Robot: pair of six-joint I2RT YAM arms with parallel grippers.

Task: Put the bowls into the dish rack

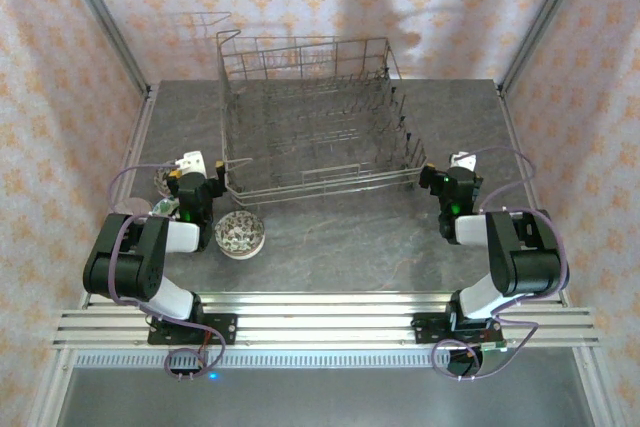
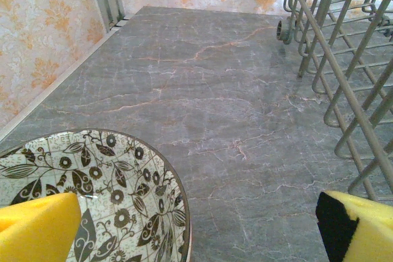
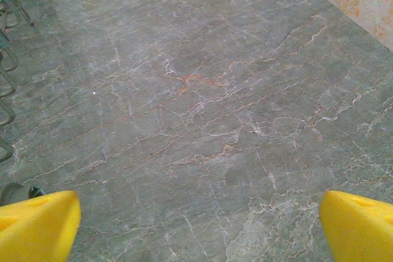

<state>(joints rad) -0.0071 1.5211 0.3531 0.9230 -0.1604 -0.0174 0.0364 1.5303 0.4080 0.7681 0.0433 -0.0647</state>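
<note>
The wire dish rack (image 1: pixel 315 117) stands at the back middle of the table, with no bowl showing in it. A brown-patterned bowl (image 1: pixel 240 234) sits upright in front of its left corner, just right of my left arm. A second patterned bowl (image 1: pixel 160 182) peeks out left of my left gripper (image 1: pixel 193 175). In the left wrist view this bowl (image 2: pixel 104 182) lies low at the left, under the left yellow finger (image 2: pixel 37 228). The left gripper (image 2: pixel 199 219) is open over bare table, with the rack (image 2: pixel 344 72) on its right. My right gripper (image 3: pixel 199 219) is open above bare table near the rack's right front corner (image 1: pixel 415 177).
The grey marble table (image 1: pixel 350 237) is walled by patterned panels and metal posts at the left (image 1: pixel 110 27) and right (image 1: pixel 540 27). Rack wires (image 3: pixel 6 90) edge the left side of the right wrist view.
</note>
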